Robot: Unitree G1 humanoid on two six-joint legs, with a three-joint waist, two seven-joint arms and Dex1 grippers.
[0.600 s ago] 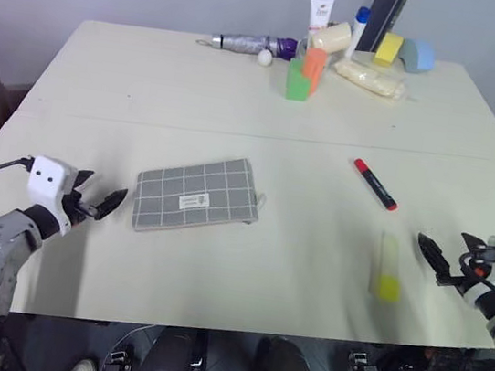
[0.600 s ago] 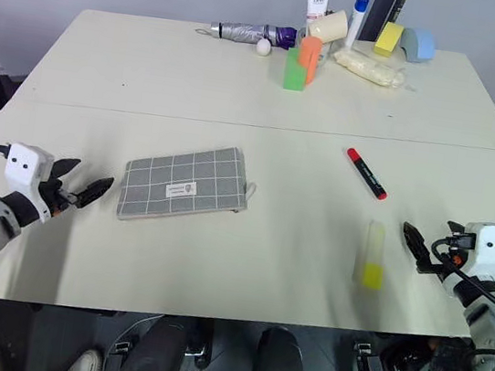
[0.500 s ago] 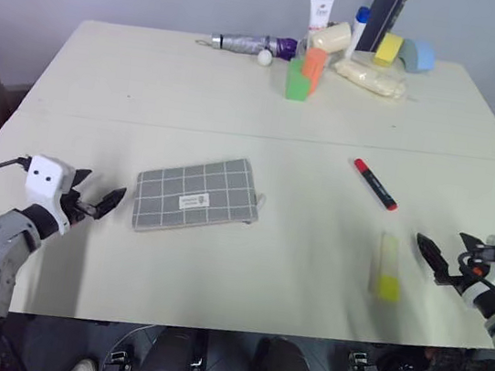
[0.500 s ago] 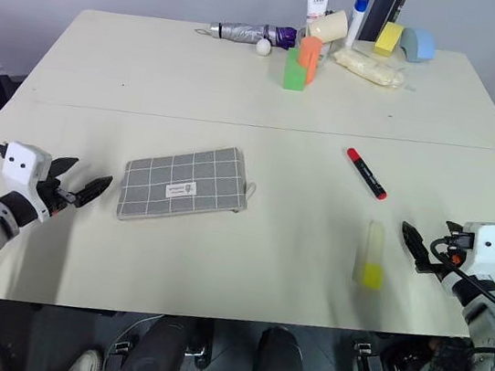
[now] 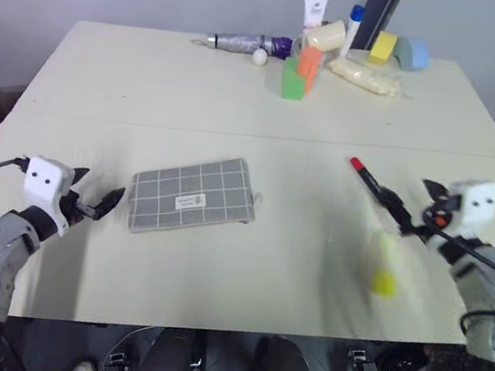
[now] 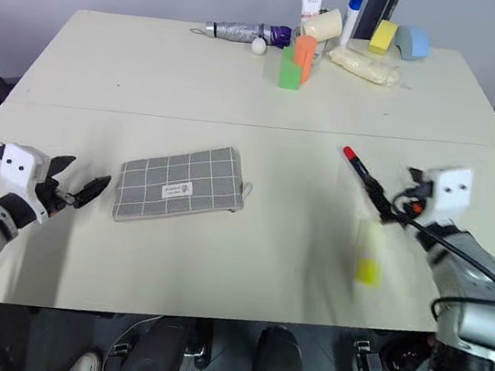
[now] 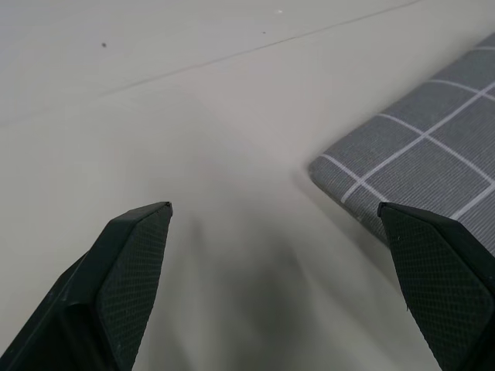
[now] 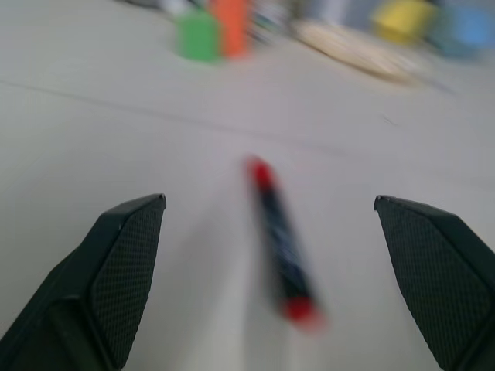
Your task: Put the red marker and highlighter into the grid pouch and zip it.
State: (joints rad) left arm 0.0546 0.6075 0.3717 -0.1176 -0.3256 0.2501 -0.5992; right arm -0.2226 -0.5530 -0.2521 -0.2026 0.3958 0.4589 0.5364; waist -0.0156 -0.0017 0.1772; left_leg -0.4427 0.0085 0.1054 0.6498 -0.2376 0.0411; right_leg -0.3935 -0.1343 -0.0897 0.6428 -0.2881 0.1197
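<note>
The grey grid pouch (image 5: pixel 193 194) lies flat on the table's left half, and one corner of it shows in the left wrist view (image 7: pixel 433 154). My left gripper (image 5: pixel 99 191) hovers open just left of the pouch, with nothing between its fingers. The red marker (image 6: pixel 353 159) lies right of centre. Its near end is partly hidden behind my right gripper (image 5: pixel 411 199), which is open above that end. In the right wrist view the marker (image 8: pixel 280 239) lies between the spread fingers. The yellow highlighter (image 5: pixel 386 265) lies nearer the front edge, below that gripper.
Clutter lines the far edge of the table: a folded umbrella (image 5: pixel 249 44), green (image 5: pixel 293 79) and orange (image 5: pixel 311 63) blocks, a tube, a bottle, a bag (image 5: pixel 366 76), and yellow (image 5: pixel 384 46) and blue (image 5: pixel 414 52) foam pieces. A seam (image 5: pixel 191 127) crosses the table.
My right gripper has lifted from the front right edge and swung inward past the highlighter to the marker's near end. The left gripper has stayed put beside the pouch.
</note>
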